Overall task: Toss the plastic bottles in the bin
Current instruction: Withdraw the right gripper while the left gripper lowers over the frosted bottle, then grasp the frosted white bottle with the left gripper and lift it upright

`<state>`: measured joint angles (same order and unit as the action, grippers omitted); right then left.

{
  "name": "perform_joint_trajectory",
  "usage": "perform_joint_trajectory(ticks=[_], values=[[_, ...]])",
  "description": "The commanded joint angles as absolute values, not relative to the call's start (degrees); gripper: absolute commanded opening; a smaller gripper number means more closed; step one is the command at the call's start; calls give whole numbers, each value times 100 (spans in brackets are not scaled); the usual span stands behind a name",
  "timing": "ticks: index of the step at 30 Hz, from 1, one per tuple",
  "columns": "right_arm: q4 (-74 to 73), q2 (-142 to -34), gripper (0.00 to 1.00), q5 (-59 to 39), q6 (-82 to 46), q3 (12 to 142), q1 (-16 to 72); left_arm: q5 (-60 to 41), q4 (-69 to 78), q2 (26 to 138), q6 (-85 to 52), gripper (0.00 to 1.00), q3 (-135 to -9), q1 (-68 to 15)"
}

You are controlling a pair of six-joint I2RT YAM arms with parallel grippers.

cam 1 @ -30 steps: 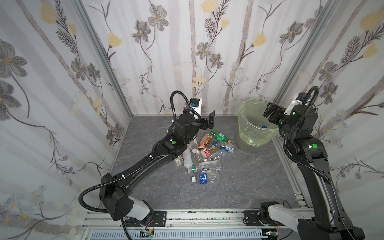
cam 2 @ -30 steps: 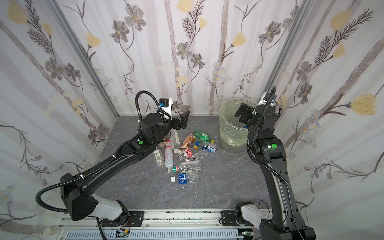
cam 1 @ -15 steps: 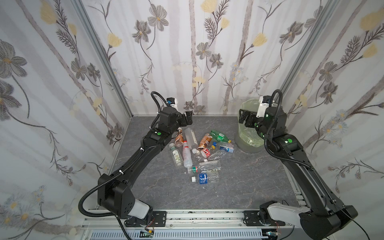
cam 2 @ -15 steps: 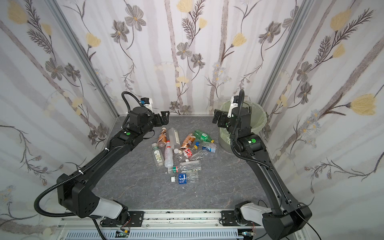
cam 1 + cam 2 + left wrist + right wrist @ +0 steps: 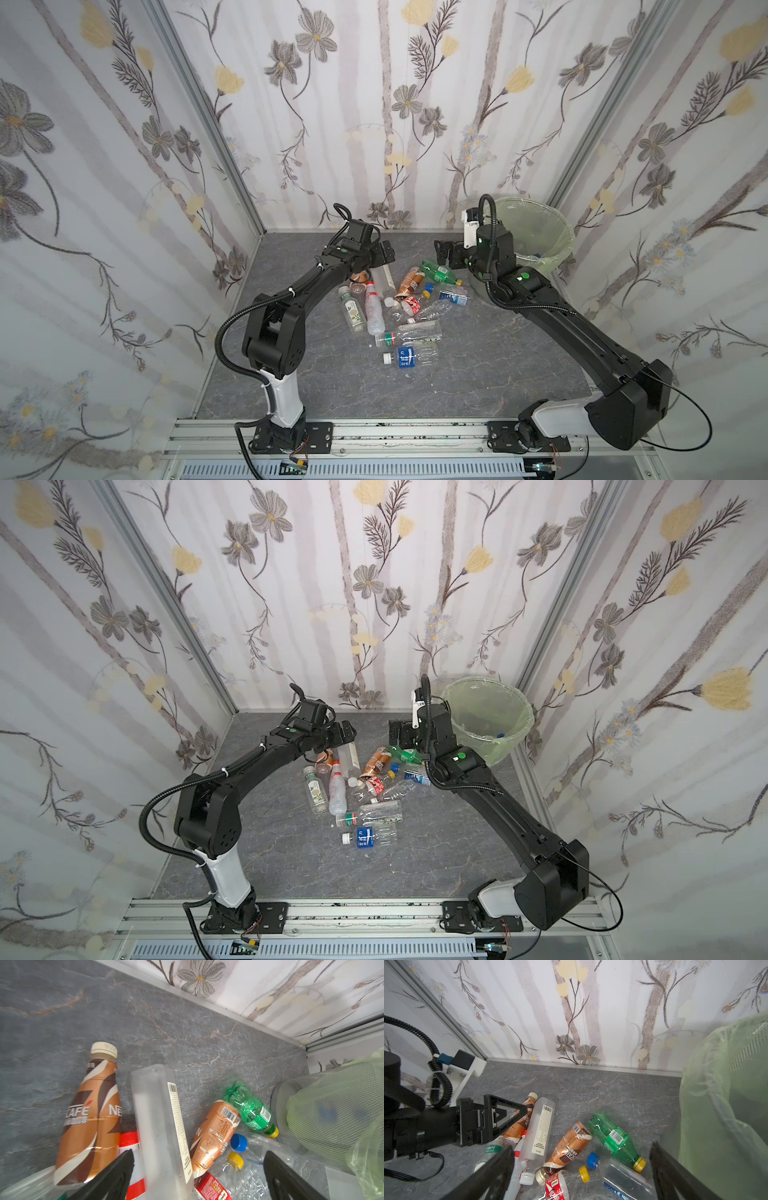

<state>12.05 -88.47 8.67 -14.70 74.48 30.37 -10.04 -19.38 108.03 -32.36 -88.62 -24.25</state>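
Observation:
Several plastic bottles (image 5: 399,307) (image 5: 361,787) lie in a heap mid-floor. The bin (image 5: 562,249) (image 5: 521,725), mesh-walled with a pale green bag, stands at the back right with a blue-capped bottle (image 5: 538,256) inside. My left gripper (image 5: 384,254) (image 5: 345,733) (image 5: 199,1155) hangs open and empty over the heap's far left end, above a frosted clear bottle (image 5: 160,1126) and a brown coffee bottle (image 5: 91,1118). My right gripper (image 5: 442,250) (image 5: 397,733) (image 5: 581,1147) is open and empty over the far right end, above a green bottle (image 5: 614,1136) (image 5: 438,272), beside the bin (image 5: 726,1105).
Flowered walls enclose the grey stone floor (image 5: 478,365) on three sides. The two grippers face each other a short way apart at the back. A blue-labelled clear bottle (image 5: 409,357) lies nearest the front. The bin's wall (image 5: 324,1118) is close to the green bottle.
The right gripper has swung left off the bin's rim and down to the heap. The left gripper has pulled back leftward and lowered over the heap. Both stayed open.

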Motion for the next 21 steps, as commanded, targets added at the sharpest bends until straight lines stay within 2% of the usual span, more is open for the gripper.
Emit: perform_joint_trajectory(ticks=[1, 21], values=[[846, -8910, 100, 648, -1485, 7354, 3061, -1347, -2150, 11122, -3471, 100, -9131, -2399], [712, -9298, 100, 301, -1591, 7198, 3075, -1205, -2526, 12200, -3361, 100, -9632, -2338]])
